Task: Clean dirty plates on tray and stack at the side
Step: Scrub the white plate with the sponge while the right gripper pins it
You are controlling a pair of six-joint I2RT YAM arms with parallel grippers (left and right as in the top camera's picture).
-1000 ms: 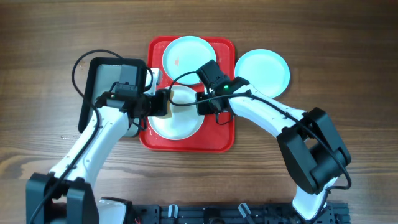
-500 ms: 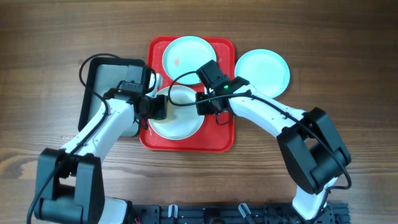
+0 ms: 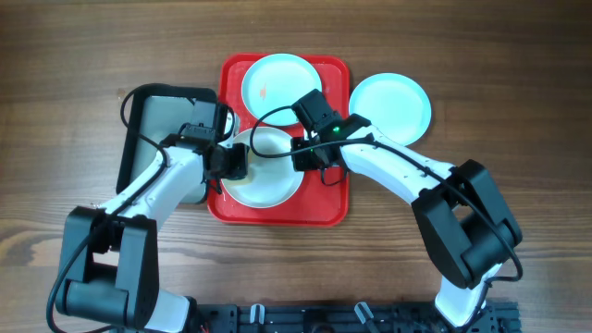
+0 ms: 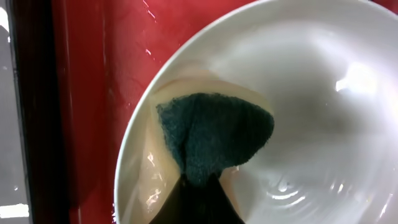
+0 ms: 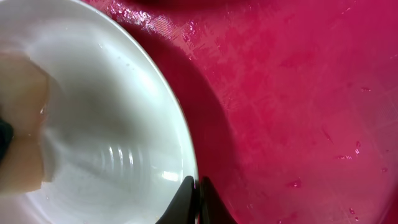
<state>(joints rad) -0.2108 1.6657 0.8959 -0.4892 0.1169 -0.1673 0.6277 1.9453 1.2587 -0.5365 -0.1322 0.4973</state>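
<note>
Plates lie in three spots. One white plate [image 3: 268,180] sits on the near half of the red tray [image 3: 328,208]. A light blue plate [image 3: 282,81] with a small reddish smear sits on the far half. A second light blue plate [image 3: 389,106] rests on the wooden table [image 3: 518,55] just right of the tray, its edge close to the tray's rim.

The left gripper [image 3: 237,163] reaches in over the tray's left rim with its jaws closed on a sponge [image 4: 211,134] (dark green scouring face up, pale yellow foam under it). The sponge presses on the inner left side of the white plate, and wet streaks shine on the plate's floor beside it.

The right gripper [image 5: 194,190] comes in from the opposite side. Its jaws are pinched shut on the white plate's right rim, one finger inside the rim and one outside, over the tray.

A dark grey tray [image 3: 153,129] lies on the table along the left edge of the red tray, touching it or just beside it, and partly under the left arm.
</note>
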